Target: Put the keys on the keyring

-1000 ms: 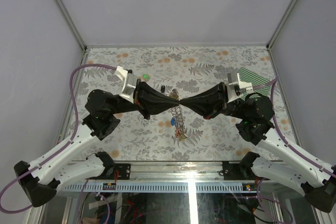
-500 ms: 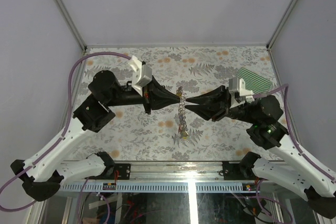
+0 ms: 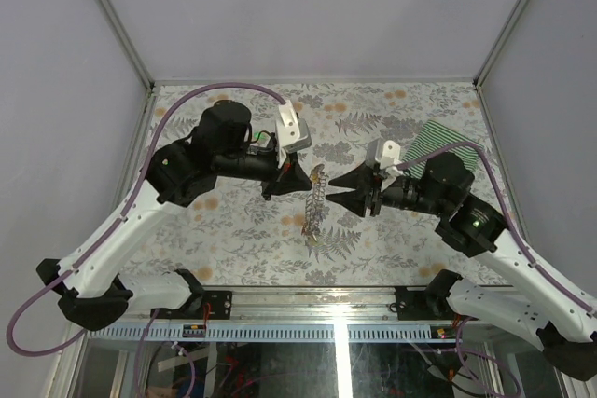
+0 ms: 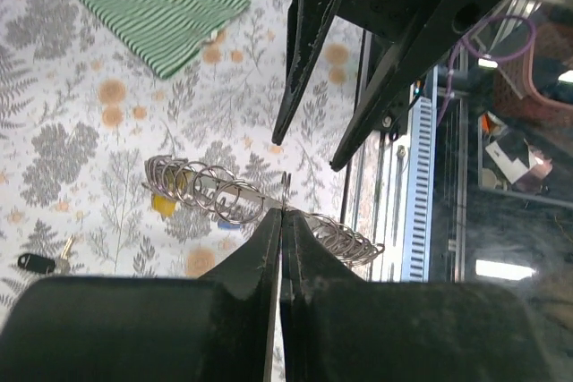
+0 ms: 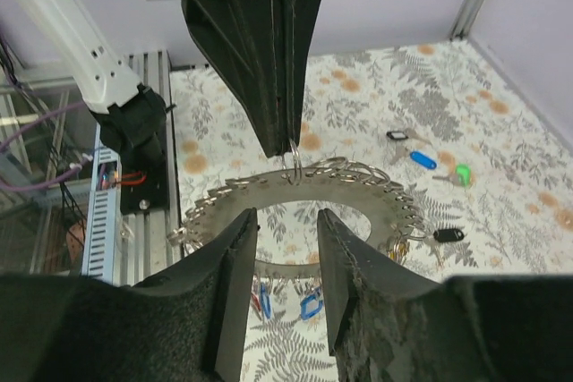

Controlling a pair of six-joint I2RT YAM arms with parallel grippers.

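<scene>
The keyring (image 5: 215, 203) is a flat dark grey ring edged with many small split rings. It hangs in the air, edge-on in the top view (image 3: 315, 202). My left gripper (image 3: 306, 179) is shut on one small split ring (image 5: 294, 157) at its top edge, also seen in the left wrist view (image 4: 285, 187). My right gripper (image 5: 286, 215) is open, its fingers facing the ring's open centre without touching it. Blue keys (image 5: 309, 303) and a yellow key (image 4: 163, 206) hang from the ring. Loose black (image 5: 397, 136), blue (image 5: 421, 159), green (image 5: 462, 172) and black (image 5: 445, 235) keys lie on the table.
A green striped cloth (image 3: 450, 142) lies at the back right of the patterned table (image 3: 233, 230). Another black key (image 4: 36, 263) lies on the table. The metal front rail (image 3: 336, 331) runs along the near edge.
Both arms have come down and swung their wrists round. The keyring hangs lower from the left gripper. The right gripper's tip has drawn back slightly to the right of the ring.
</scene>
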